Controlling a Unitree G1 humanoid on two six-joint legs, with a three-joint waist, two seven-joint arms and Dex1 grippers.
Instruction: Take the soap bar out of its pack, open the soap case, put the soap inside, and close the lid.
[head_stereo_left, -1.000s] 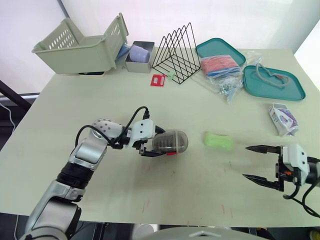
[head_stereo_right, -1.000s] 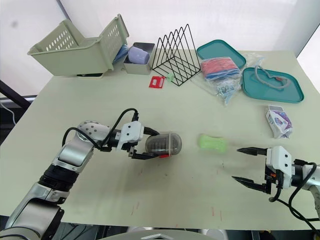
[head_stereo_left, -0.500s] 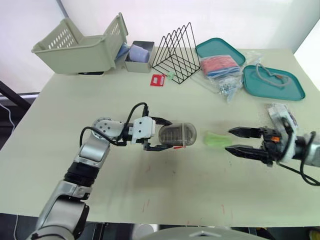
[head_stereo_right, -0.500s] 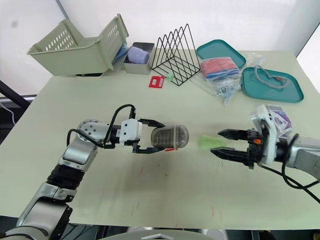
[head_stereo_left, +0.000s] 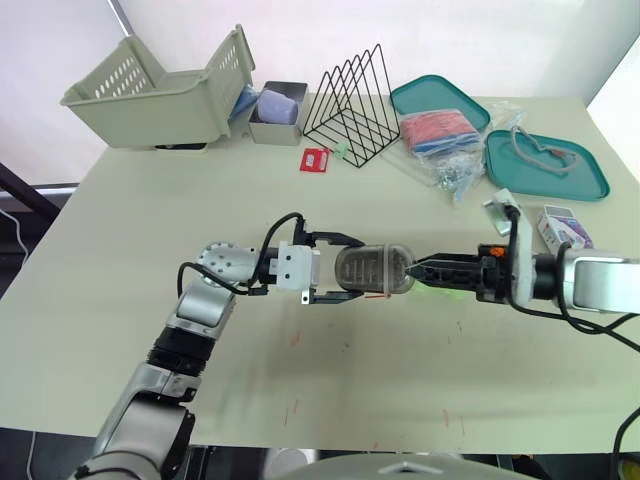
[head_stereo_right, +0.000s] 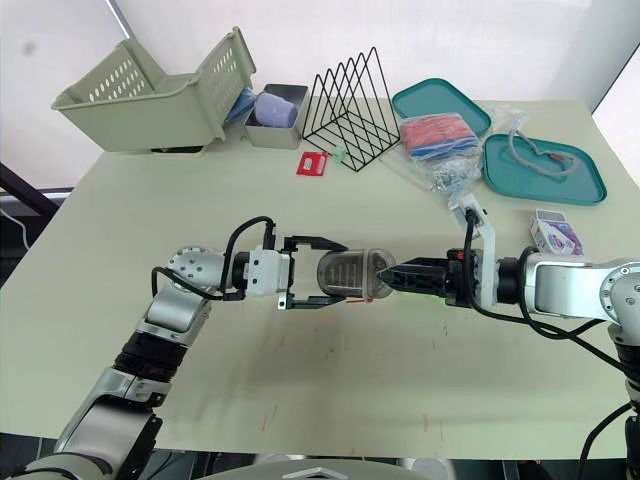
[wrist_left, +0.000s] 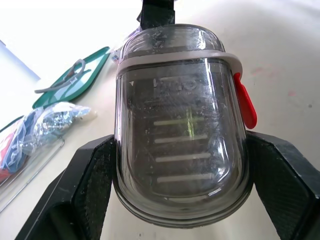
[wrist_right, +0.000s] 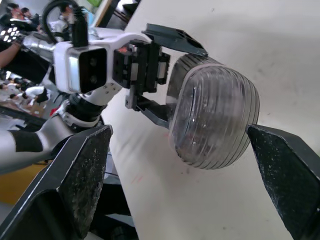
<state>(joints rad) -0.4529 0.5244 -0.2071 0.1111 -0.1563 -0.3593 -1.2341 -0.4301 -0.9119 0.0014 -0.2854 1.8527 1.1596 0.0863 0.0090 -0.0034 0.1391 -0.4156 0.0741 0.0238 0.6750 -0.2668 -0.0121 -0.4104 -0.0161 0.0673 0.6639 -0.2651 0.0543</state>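
Smoky soap case (head_stereo_left: 372, 270), long axis left-right, clamped in left jaws; right jaws spread, perhaps touching.

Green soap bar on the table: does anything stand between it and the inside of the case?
Yes. The translucent grey plastic soap case, clamped in the left gripper, has its lid shut. The green soap bar lies on the table by the open right gripper.
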